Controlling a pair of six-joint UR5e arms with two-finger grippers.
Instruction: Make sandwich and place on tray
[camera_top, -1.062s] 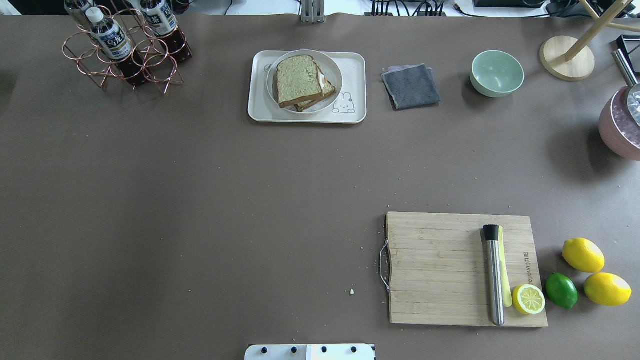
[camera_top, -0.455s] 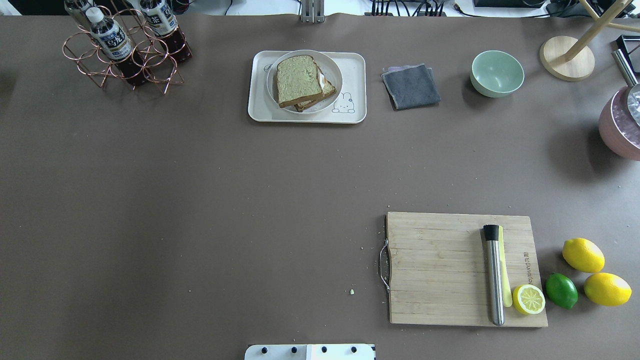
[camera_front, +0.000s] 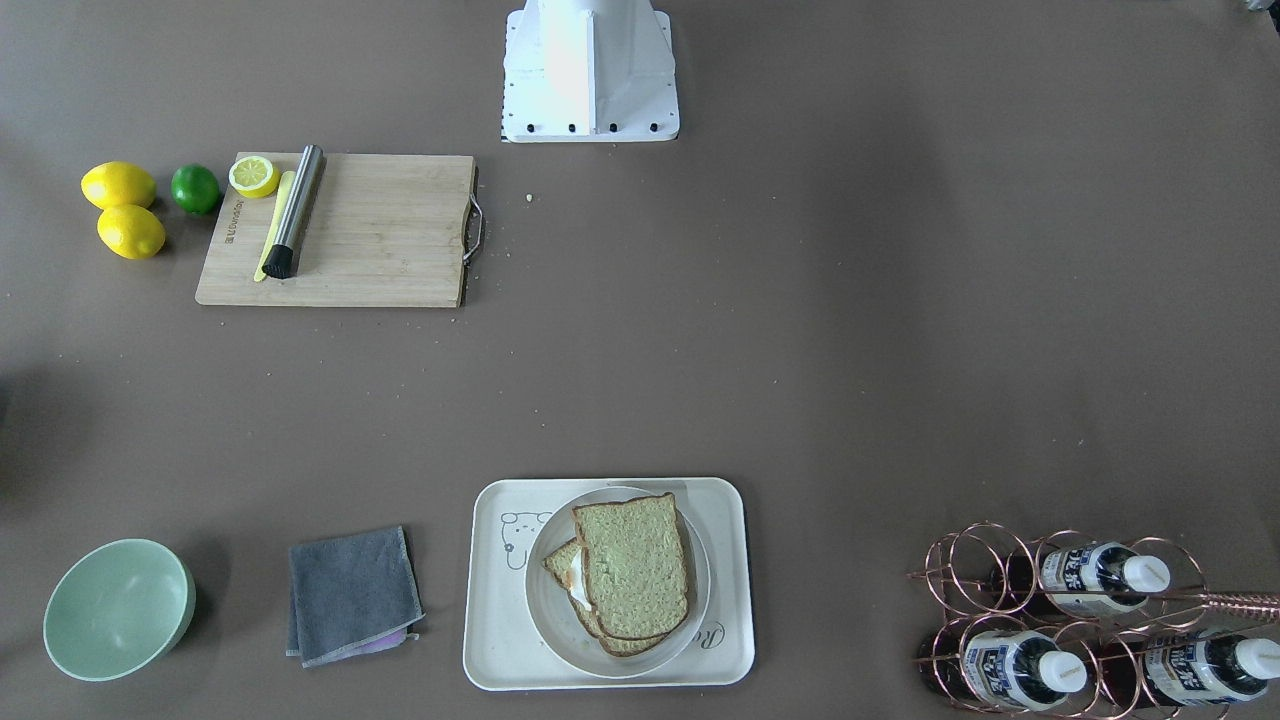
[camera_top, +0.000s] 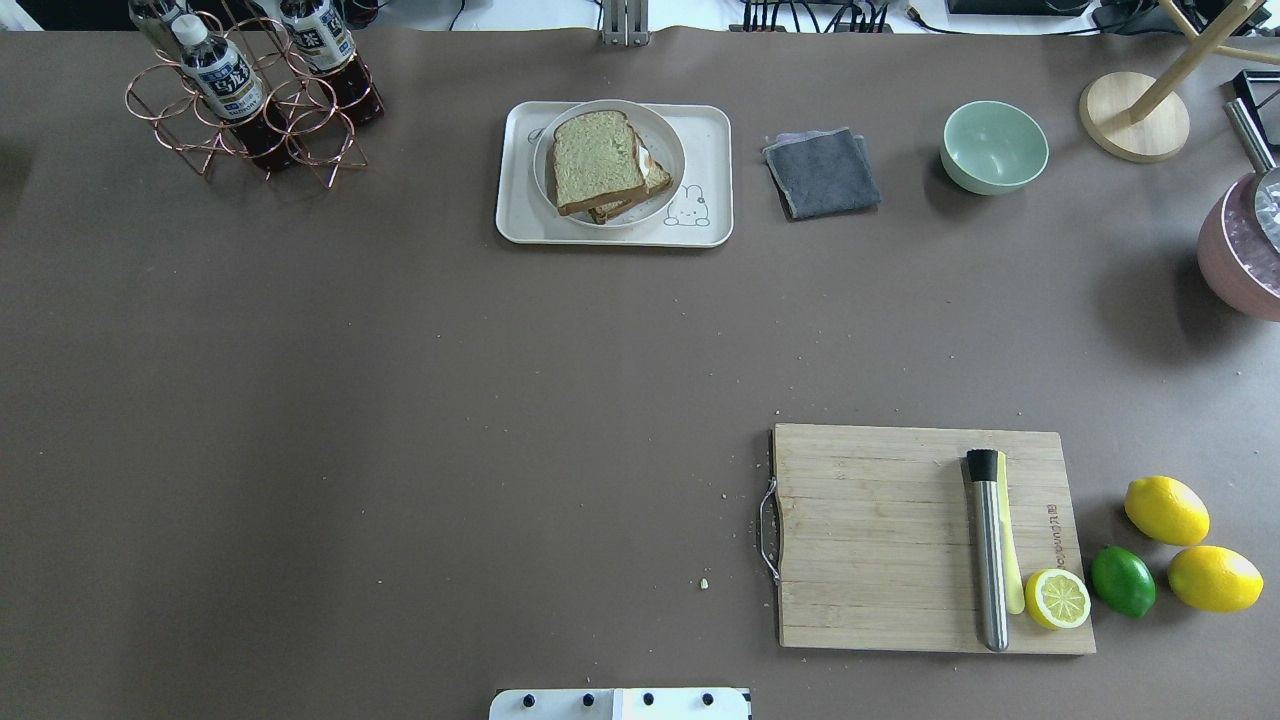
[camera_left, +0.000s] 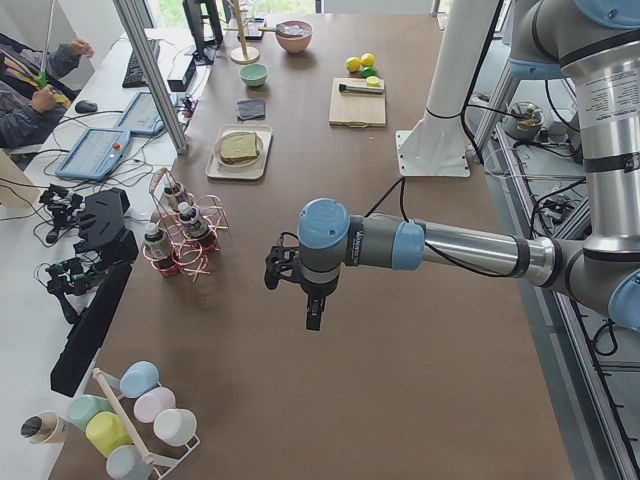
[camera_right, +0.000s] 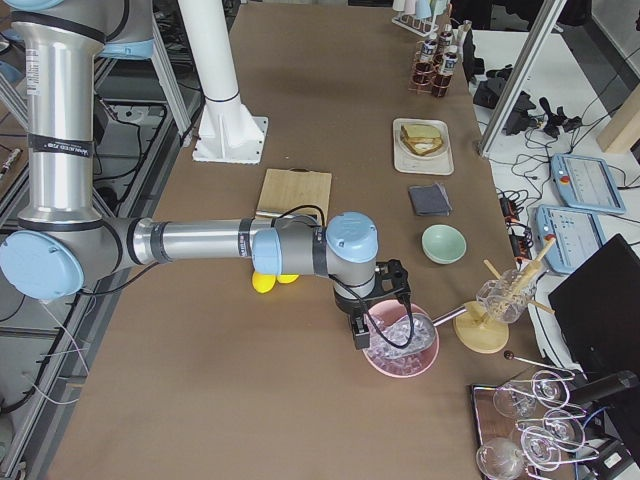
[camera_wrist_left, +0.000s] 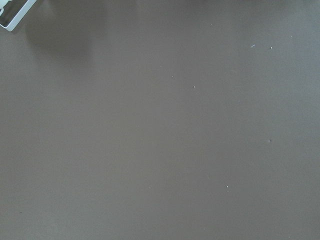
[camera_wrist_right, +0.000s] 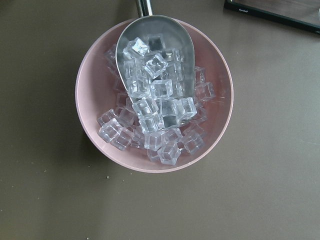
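The sandwich (camera_top: 600, 165), two bread slices with egg white showing at one edge, lies on a round plate (camera_top: 668, 140) on the cream tray (camera_top: 520, 228) at the far middle of the table. It also shows in the front-facing view (camera_front: 632, 565) on the tray (camera_front: 490, 650). My left gripper (camera_left: 313, 315) hangs over bare table far from the tray, near the bottle rack's end. My right gripper (camera_right: 357, 335) hangs by the pink ice bowl. Both show only in side views, so I cannot tell if they are open or shut.
A wooden cutting board (camera_top: 880, 540) holds a steel muddler (camera_top: 988, 550) and half a lemon, with two lemons and a lime beside it. A grey cloth (camera_top: 822, 172), a green bowl (camera_top: 994, 147), a copper bottle rack (camera_top: 250, 100) and a pink ice bowl (camera_wrist_right: 100, 60) with scoop stand around.
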